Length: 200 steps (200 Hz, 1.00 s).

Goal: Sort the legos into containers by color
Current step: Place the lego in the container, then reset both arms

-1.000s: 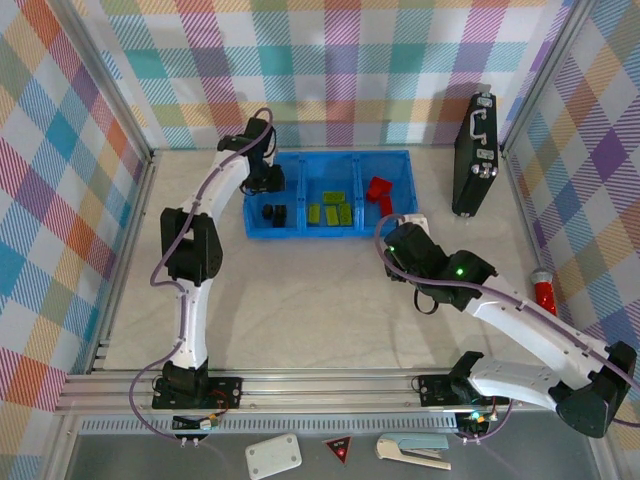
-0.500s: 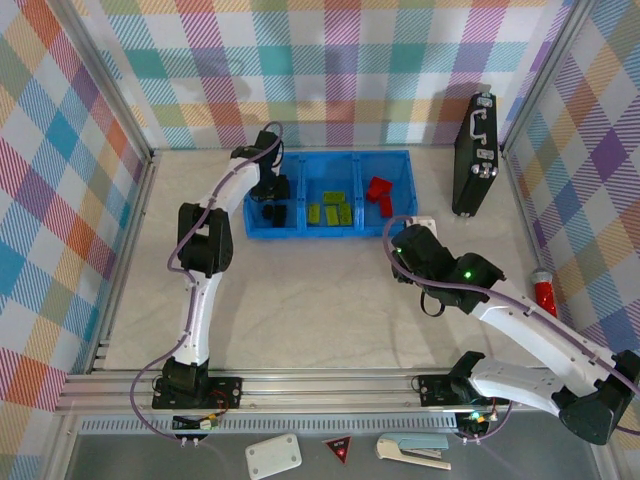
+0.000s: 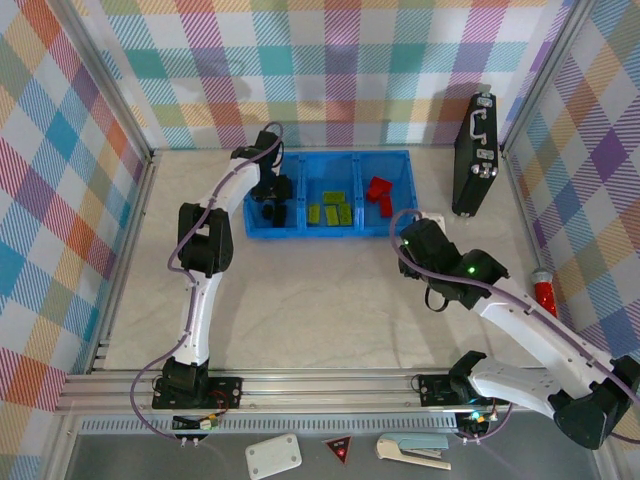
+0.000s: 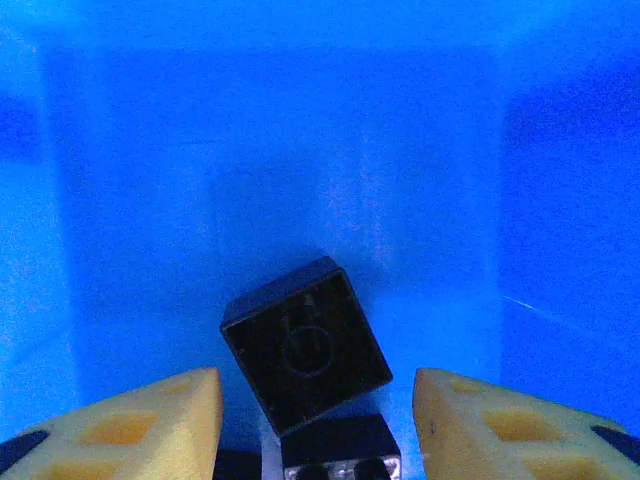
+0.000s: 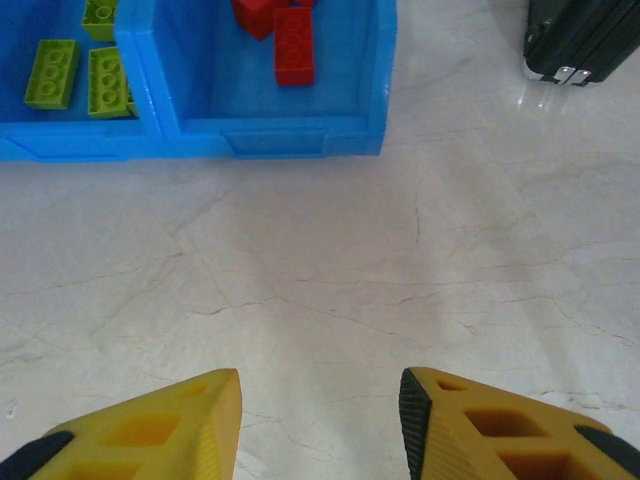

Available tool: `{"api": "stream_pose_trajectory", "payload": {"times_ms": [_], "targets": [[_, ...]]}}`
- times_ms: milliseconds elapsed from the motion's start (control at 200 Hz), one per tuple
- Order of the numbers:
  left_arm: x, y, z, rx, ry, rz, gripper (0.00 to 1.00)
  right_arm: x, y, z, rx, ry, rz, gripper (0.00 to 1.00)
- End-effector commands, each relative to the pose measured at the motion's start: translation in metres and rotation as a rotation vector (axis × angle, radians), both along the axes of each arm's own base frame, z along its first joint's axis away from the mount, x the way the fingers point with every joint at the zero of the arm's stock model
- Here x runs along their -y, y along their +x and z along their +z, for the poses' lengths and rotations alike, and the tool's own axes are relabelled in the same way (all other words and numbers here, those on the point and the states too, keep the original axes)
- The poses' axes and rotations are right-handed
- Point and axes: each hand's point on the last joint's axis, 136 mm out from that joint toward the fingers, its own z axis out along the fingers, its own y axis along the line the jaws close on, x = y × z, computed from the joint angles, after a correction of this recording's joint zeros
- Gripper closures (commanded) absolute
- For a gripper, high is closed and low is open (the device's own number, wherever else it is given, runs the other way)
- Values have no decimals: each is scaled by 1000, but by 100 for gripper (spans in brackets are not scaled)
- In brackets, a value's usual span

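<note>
The left gripper [image 4: 318, 425] hangs parted inside the blue tray's [image 3: 300, 235] left compartment, a black cube [image 4: 305, 355] loose between its jaws, arm stretched forward. The right gripper [image 5: 320, 420], parted and empty, hovers over the pale table [image 5: 330, 270]; plaid walls [image 3: 350, 60] surround.

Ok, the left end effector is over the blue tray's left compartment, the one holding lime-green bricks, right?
No: the left end effector is over the bright-blue plastic tray's left compartment, but it holds small black cubes; the left wrist view shows them. The lime-green studded bricks lie in the middle one.
</note>
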Motion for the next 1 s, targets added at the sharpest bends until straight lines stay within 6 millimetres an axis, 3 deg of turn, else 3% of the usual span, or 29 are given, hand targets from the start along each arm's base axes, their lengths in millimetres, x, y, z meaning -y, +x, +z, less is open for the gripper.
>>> {"api": "stream_pose_trajectory", "payload": {"times_ms": [0, 305, 465, 815, 995], "targets": [[9, 1, 63, 110, -49, -16, 47, 5, 5, -2, -9, -1, 6, 52], [4, -22, 124, 204, -79, -11, 47, 35, 31, -15, -56, -2, -57, 52], [-10, -48, 139, 225, -88, 24, 46, 54, 46, -24, -70, -31, -95, 50], [-84, -125, 129, 215, -94, 198, 43, 87, 76, -57, -78, 3, -218, 39], [-129, -160, 106, 204, -39, 311, 39, 106, 90, -81, -92, -4, -286, 37]]}}
